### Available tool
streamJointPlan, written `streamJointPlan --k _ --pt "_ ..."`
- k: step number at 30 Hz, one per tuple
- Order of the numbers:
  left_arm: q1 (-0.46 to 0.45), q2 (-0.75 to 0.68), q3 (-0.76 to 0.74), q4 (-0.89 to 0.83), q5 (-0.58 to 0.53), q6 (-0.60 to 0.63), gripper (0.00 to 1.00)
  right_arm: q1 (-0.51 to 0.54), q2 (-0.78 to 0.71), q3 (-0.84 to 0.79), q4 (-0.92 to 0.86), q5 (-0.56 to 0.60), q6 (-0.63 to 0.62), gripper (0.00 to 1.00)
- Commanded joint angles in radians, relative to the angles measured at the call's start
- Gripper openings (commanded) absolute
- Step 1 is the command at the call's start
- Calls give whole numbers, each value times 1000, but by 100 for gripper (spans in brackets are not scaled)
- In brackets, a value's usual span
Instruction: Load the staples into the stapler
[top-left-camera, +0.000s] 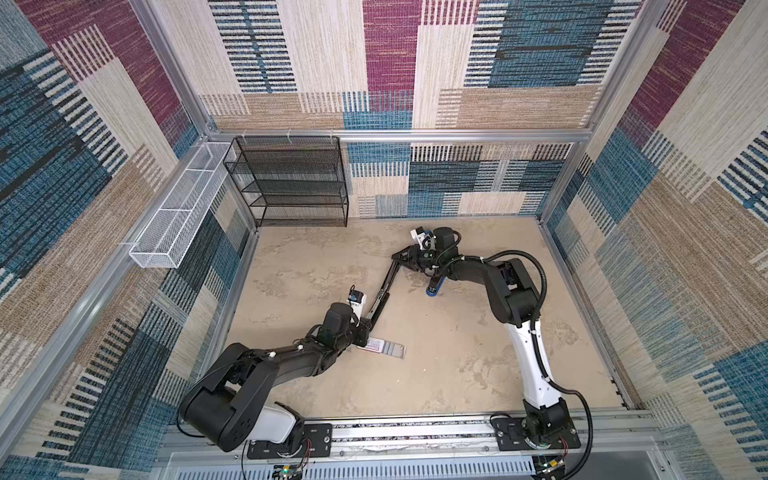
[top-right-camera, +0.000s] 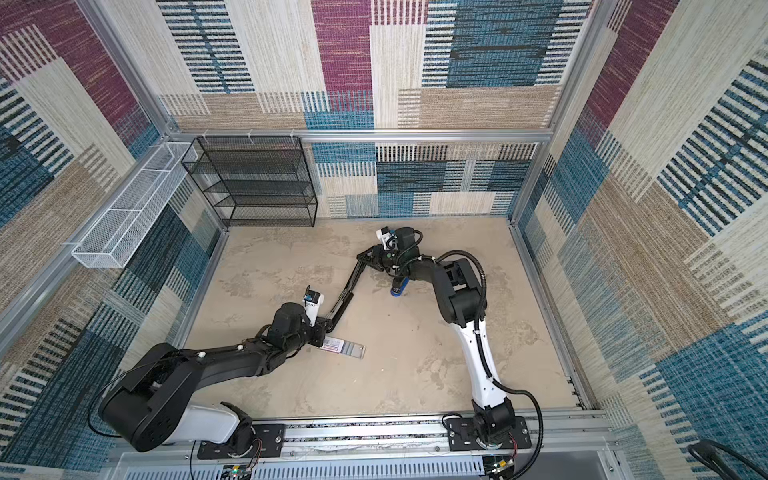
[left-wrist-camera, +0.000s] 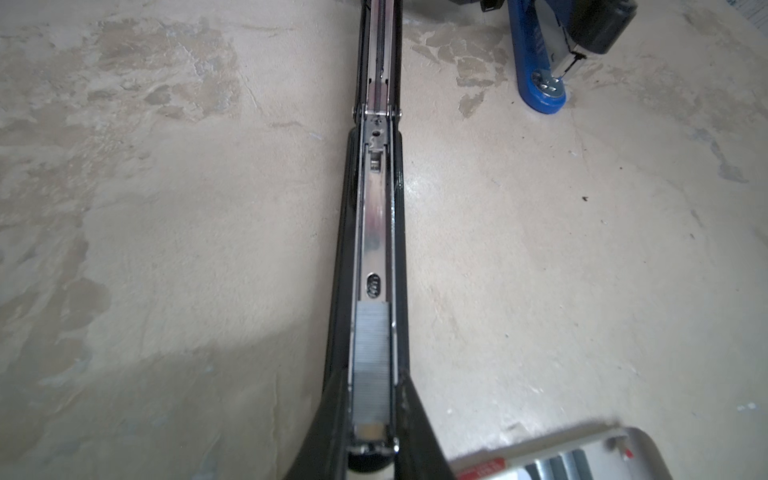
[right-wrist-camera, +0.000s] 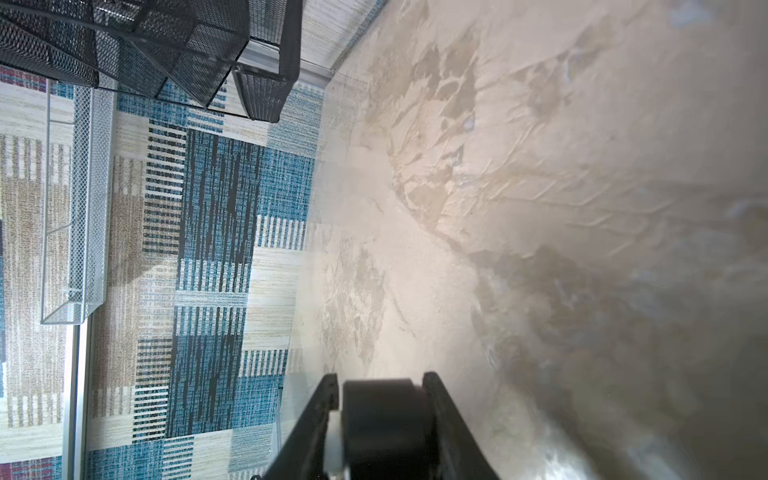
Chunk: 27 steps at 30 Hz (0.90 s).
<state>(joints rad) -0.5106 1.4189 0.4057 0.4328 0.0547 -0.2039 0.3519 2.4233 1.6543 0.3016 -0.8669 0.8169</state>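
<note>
A long black stapler (top-left-camera: 384, 286) lies opened flat between my two grippers. In the left wrist view its shiny channel (left-wrist-camera: 374, 232) faces up, and a grey strip of staples (left-wrist-camera: 372, 357) sits in the near end. My left gripper (left-wrist-camera: 371, 378) is shut on that end, one finger pressed against each side. My right gripper (right-wrist-camera: 381, 380) is shut on the black far end of the stapler's cover (right-wrist-camera: 382, 415). The staples' white-and-red box with its clear tray (top-left-camera: 384, 347) lies on the table beside the left gripper (top-left-camera: 365, 322).
A blue stapler (top-left-camera: 434, 286) lies under the right arm's wrist. A black mesh shelf (top-left-camera: 291, 183) stands against the back wall. A white mesh basket (top-left-camera: 178, 208) hangs on the left wall. Aluminium rails edge the tan table.
</note>
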Motion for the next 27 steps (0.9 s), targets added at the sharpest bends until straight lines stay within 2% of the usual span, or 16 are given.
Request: streamJointPlan --k 1,14,27 --pt "1 0 5 47 -1 4 8 2 -36 -21 81 -29 -17 33" --pt "0 55 65 40 -4 15 9 29 -103 -37 44 -1 -124 39" --pt "0 104 136 30 11 38 9 58 -175 -46 -68 85 -259 45"
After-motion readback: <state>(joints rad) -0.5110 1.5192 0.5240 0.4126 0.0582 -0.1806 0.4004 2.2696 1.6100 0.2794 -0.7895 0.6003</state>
